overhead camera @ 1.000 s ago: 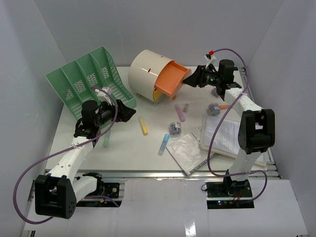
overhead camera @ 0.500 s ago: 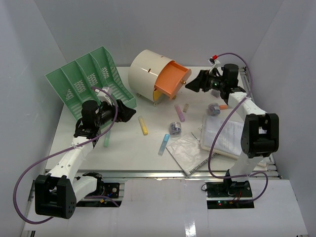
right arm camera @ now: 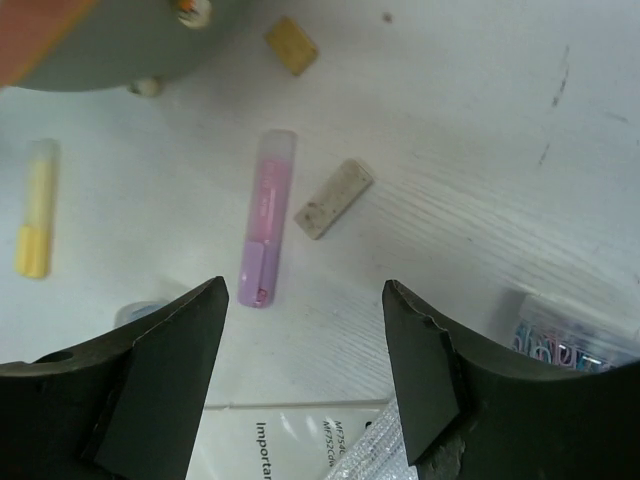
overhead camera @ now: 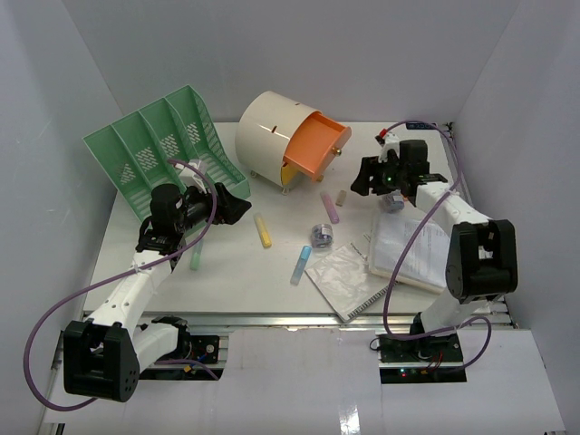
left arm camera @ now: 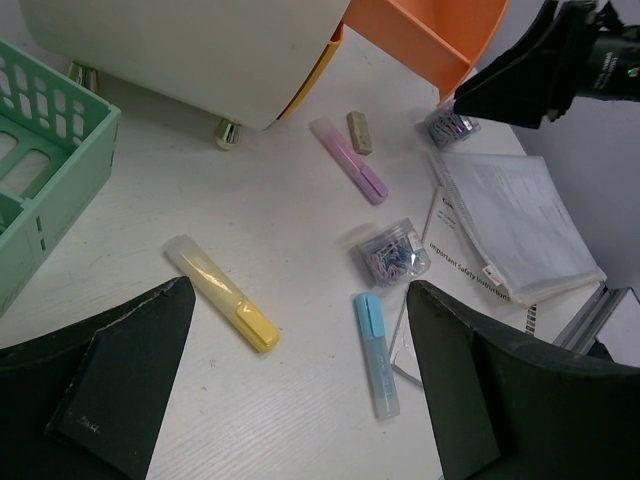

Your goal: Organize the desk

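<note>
The white desk (overhead camera: 245, 276) holds scattered stationery: a yellow highlighter (overhead camera: 263, 231), a blue highlighter (overhead camera: 300, 265), a pink highlighter (overhead camera: 329, 207), a tan eraser (overhead camera: 341, 197) and a clear box of clips (overhead camera: 321, 235). My left gripper (overhead camera: 237, 207) is open and empty by the green rack; its wrist view has the yellow highlighter (left arm camera: 222, 306) and blue highlighter (left arm camera: 375, 352) between the jaws. My right gripper (overhead camera: 362, 177) is open and empty above the pink highlighter (right arm camera: 264, 230) and eraser (right arm camera: 334, 198).
A green slotted rack (overhead camera: 163, 149) stands back left. A cream drum unit (overhead camera: 272, 131) has its orange drawer (overhead camera: 315, 145) pulled open. A second clip box (overhead camera: 391, 201), booklets (overhead camera: 412, 249), a bubble-wrap bag (overhead camera: 349, 281) and a green highlighter (overhead camera: 196, 256) also lie on the desk.
</note>
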Robot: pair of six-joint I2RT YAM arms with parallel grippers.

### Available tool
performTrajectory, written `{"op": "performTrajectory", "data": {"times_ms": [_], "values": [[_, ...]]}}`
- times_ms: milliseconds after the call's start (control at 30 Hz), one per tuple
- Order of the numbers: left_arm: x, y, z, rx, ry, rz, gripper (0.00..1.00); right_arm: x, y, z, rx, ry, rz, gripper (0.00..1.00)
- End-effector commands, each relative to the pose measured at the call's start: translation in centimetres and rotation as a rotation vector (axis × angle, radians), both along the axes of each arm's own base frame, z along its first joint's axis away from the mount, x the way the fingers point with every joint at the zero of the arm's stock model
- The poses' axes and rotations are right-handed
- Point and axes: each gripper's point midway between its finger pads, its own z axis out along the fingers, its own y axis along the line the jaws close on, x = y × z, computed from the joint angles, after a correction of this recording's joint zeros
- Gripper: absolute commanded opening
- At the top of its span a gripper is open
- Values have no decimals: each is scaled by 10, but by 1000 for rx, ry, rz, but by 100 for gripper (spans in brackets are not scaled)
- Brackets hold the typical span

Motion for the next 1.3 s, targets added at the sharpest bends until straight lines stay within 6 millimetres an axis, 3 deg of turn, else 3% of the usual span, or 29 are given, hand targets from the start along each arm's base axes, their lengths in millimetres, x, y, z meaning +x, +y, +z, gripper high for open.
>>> {"op": "performTrajectory", "data": {"times_ms": [0,100,367,733,1100,1267], "values": [[-1,-4,24,-13,-62,-22,98,7,-2,-39,-202,41,-151,69],[-1,-4,23,-8,-61,-18,98,12,10,-54,-233,53,-200,67],[0,-3,23,-3,-61,-15,98,19,13,-88,-243,133,-302,65],[2,-3,18,4,-48,-11,98,33,46,-83,-57,159,-309,65],[4,-2,13,12,-36,-6,98,44,46,-101,-102,147,-412,64],[5,-1,13,16,-37,-3,98,40,33,-110,-170,127,-463,61]]}}
